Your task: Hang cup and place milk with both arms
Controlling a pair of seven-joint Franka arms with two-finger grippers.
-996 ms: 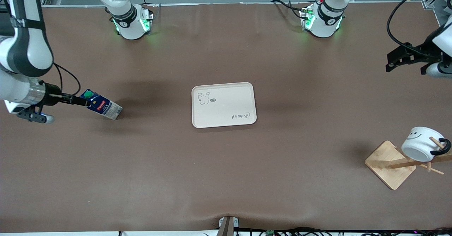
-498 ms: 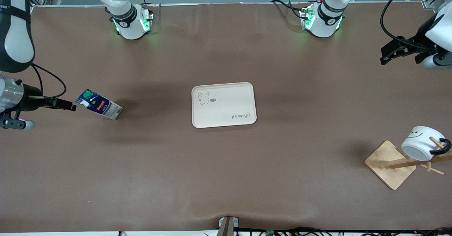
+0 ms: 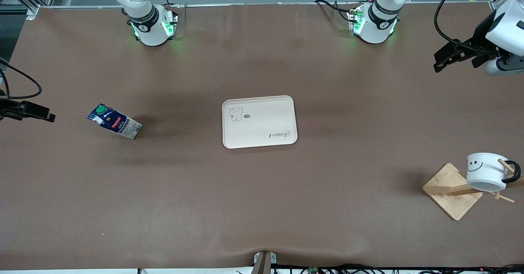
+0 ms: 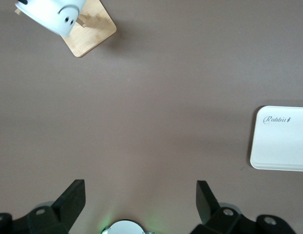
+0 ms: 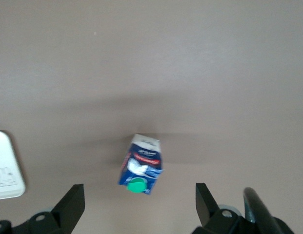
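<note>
While the cup point(image 3: 487, 171) hangs on the wooden rack point(image 3: 452, 191) by the table's corner at the left arm's end, the milk point(image 3: 114, 121) stands near the right arm's edge. Both hands are wide and hold nothing. The right hand point(image 3: 39, 113) is the one close to the milk; the left hand point(image 3: 446, 57) is up by its own edge.

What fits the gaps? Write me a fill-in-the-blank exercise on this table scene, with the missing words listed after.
1. The mug hangs by its black handle on the wooden ____.
2. The milk carton stands on the brown table, not on the white ____.
3. The cap on the milk carton is ____.
4. The left claw and the right claw are both ____, holding nothing.

Missing words: rack; tray; green; open
</note>
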